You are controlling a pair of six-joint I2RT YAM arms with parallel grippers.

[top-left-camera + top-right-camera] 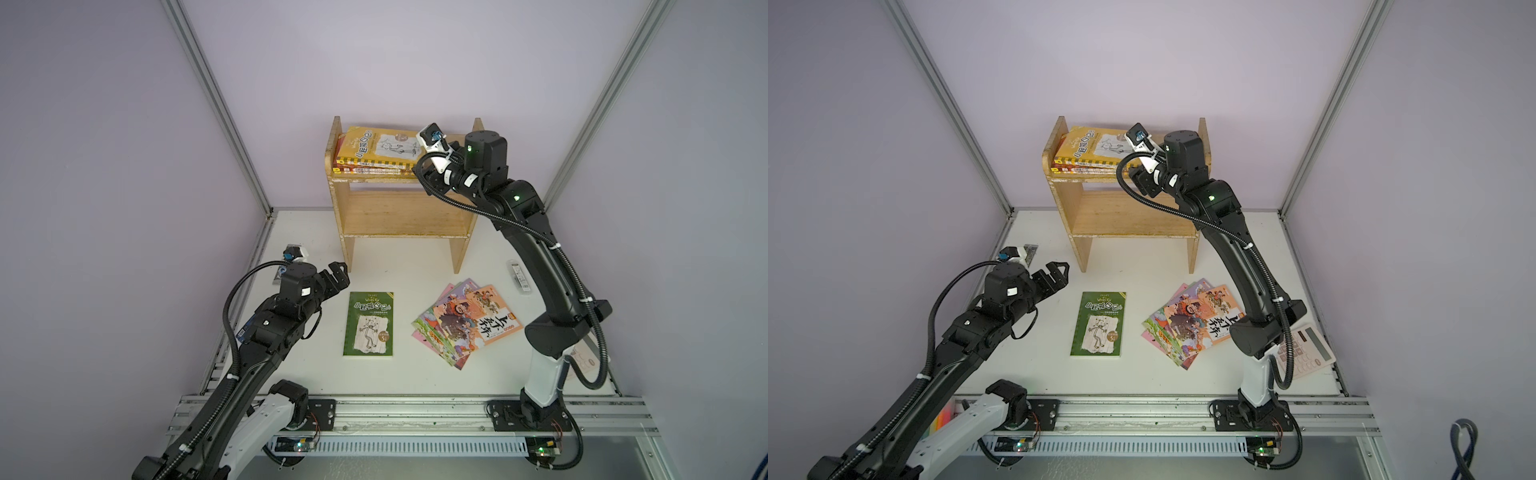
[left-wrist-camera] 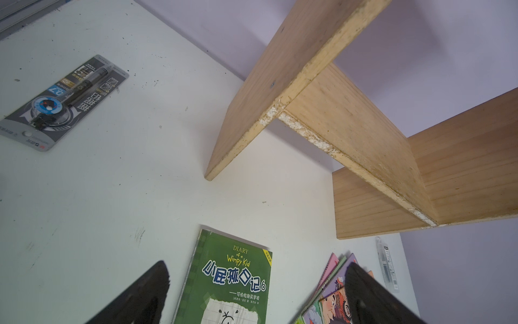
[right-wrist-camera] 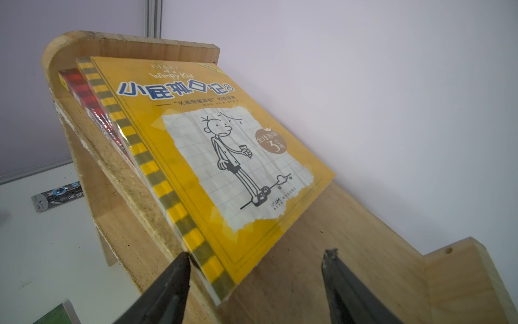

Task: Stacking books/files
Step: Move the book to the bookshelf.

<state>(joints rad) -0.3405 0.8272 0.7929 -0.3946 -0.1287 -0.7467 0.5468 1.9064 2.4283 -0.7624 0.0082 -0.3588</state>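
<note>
A yellow paperback with a stick-boy sketch (image 3: 224,157) lies flat on a red paperback (image 3: 81,92) on the top board of a light wooden shelf unit (image 1: 399,212). The right jaws stand released, parted around its near corner, one tip at the striped spine edge. A green paperback (image 1: 369,324) and a fan of thin cartoon books (image 1: 469,320) lie on the white bench (image 1: 407,266). The left jaws hang wide apart, empty, beside the green one.

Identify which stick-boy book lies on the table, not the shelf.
The green book: it lies on the table, while the yellow book and those beneath it sit on the wooden shelf.
</note>
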